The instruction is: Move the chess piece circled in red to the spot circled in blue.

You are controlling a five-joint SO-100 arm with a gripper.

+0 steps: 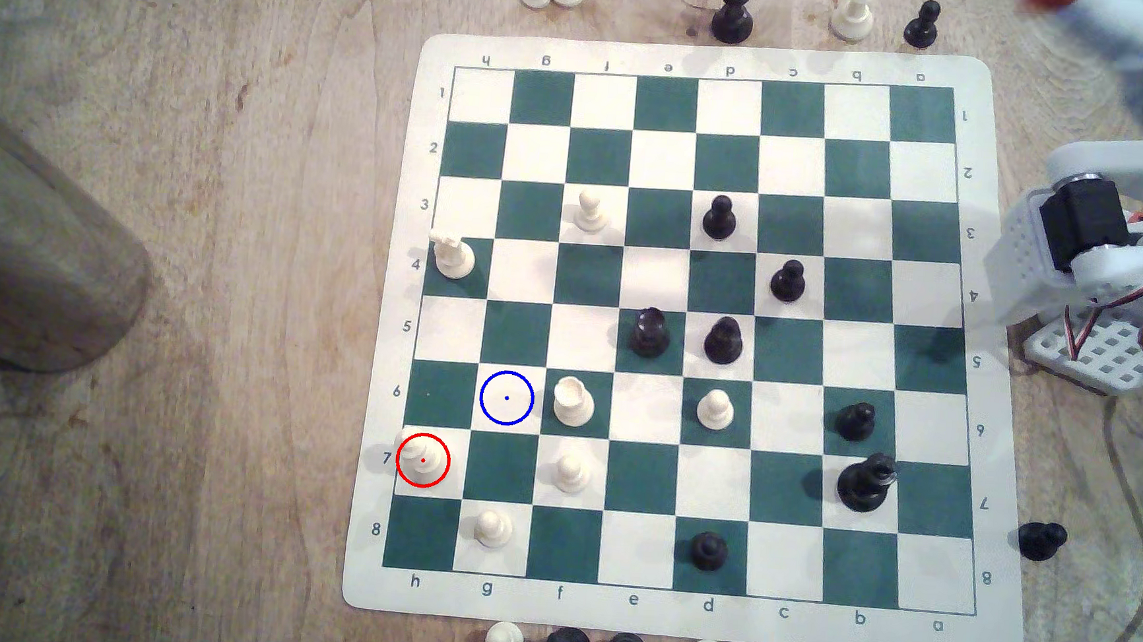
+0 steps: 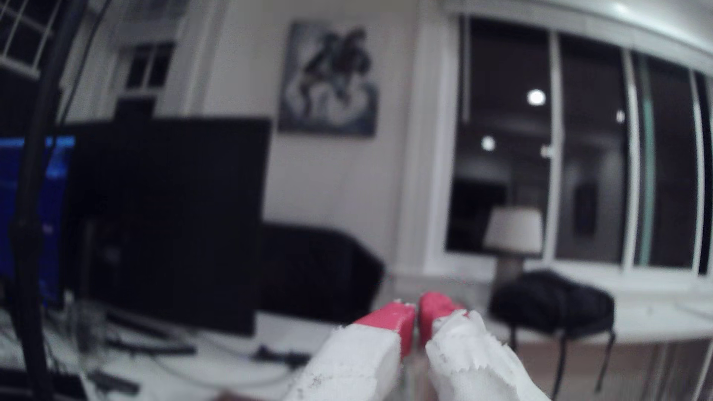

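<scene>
The chess piece circled in red (image 1: pixel 424 459), cream-white with a rounded head, stands on a cream square in row 7 at the board's edge on the exterior view's left. The spot circled in blue (image 1: pixel 506 397) is a bare cream square one row up and one column toward the exterior view's right. My gripper (image 2: pixel 416 308) is raised and points out into the room, far from the board. Its red-tipped fingers (image 2: pixel 393 314) stand almost together with nothing between them. A blurred part of the arm (image 1: pixel 1135 40) shows at the exterior view's top right corner.
A cream piece with a notched top (image 1: pixel 573 401) stands right beside the blue-ringed square, and cream pawns (image 1: pixel 571 472) (image 1: pixel 493 527) are close by. Several black pieces hold the board's middle. Captured pieces line both board edges. A greyish cylinder (image 1: pixel 30 260) lies at the left, and the arm base (image 1: pixel 1107 271) is at the right.
</scene>
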